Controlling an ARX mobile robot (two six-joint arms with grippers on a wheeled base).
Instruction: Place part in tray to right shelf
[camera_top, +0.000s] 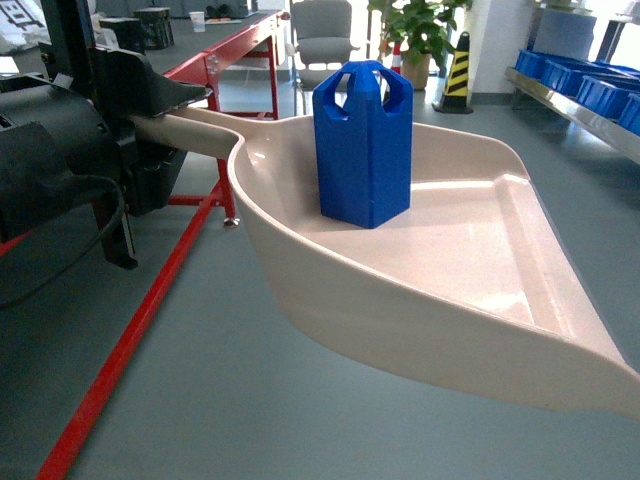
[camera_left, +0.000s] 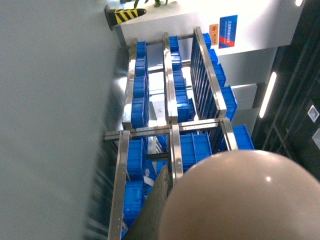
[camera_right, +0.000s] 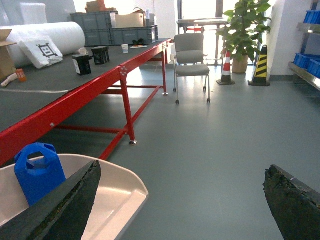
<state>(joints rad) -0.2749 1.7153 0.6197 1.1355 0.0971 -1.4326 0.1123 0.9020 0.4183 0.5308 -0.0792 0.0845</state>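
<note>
Part (camera_top: 362, 140) is stood upright in the tray (camera_top: 470, 250), whose handle is clamped by the left gripper (camera_top: 165, 105) (held level above the floor); right gripper (camera_right: 180, 200) is spread open.

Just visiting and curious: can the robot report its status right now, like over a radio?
Left end effector shut on scoop handle. Right end effector open, empty. Blue block upright in scoop. Shelf ahead right, not reached; open floor between.

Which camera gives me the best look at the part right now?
Head view: the part stands upright and whole inside the tray. The right wrist view shows its upper half behind a finger. The left wrist view does not show it.
</note>
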